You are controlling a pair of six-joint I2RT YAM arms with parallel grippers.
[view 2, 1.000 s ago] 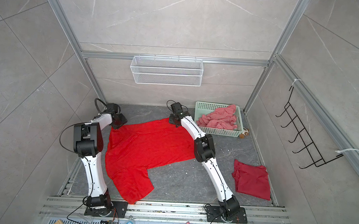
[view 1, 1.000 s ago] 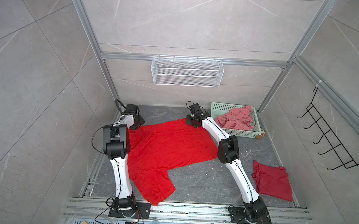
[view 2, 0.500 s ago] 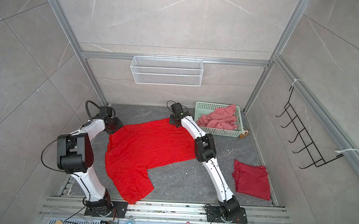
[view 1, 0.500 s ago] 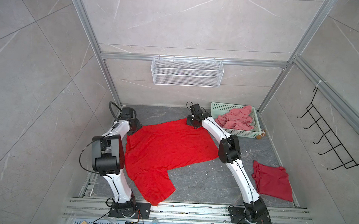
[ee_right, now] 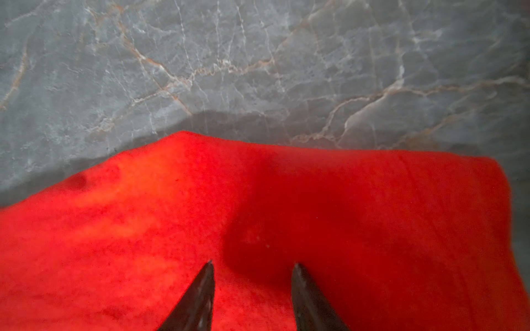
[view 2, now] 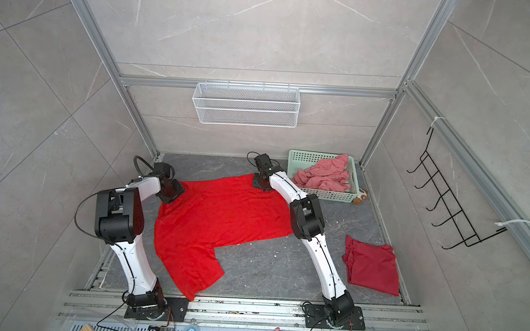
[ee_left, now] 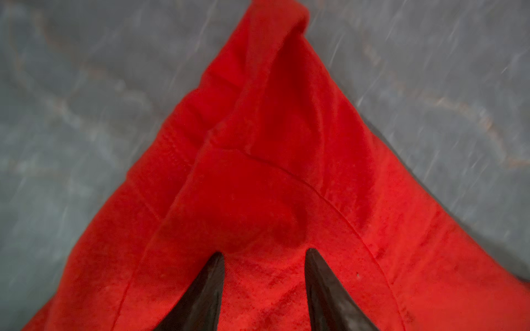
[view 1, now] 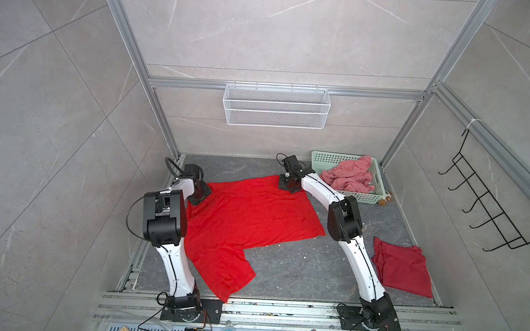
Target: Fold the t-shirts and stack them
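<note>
The green basket [view 1: 361,197] stands at the far right corner of the table [view 1: 299,267] and holds a loose heap of pink shirts [view 1: 348,177], piled up to its rim. A white wire basket [view 1: 276,110] hangs on the back wall rail. The red shirt [view 1: 248,221] lies spread flat on the table between the two arms, with one sleeve reaching toward the near edge on the left. The crimson shirt [view 1: 403,270] lies folded by itself at the near right, well apart from the red one. The left gripper [ee_left: 263,253] is down over the red shirt's far left corner. Its fingers [ee_left: 206,289] are apart with cloth showing flat between them, and a bunched ridge of fabric runs away to the corner tip; that view is blurred. The right gripper [ee_right: 253,263] is over the far right corner, near the green basket. Its fingers [ee_right: 198,298] are likewise apart above the cloth, close to the hem, with bare table beyond. A second ago the left gripper stood farther back, off the corner over bare table, and it has since come onto the cloth. The left elbow swung outward in between and has come partly back. The right gripper has barely shifted, and the shirts and both baskets lie as they did.
</note>
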